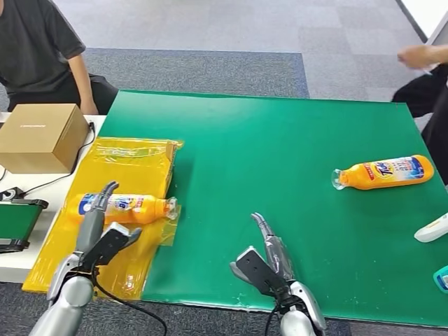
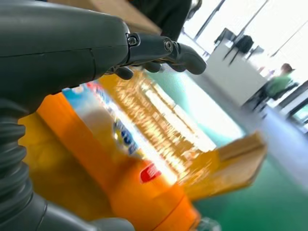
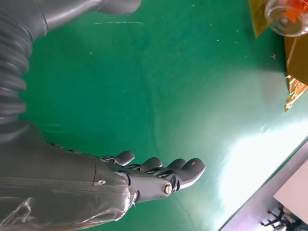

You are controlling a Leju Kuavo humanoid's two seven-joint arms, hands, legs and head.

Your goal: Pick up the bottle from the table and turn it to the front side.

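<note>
At about eight o'clock on the green table (image 1: 296, 140), an orange bottle (image 1: 127, 208) with a blue-and-white label and clear cap lies on its side on yellow plastic sheeting (image 1: 127, 157), cap toward three o'clock. The robot's left hand (image 1: 98, 234) spreads wide over its base end, gripping nothing. At six o'clock the right hand (image 1: 267, 262) hovers with fingers extended and empty; a second orange bottle (image 1: 386, 172) lies at three o'clock.
</note>
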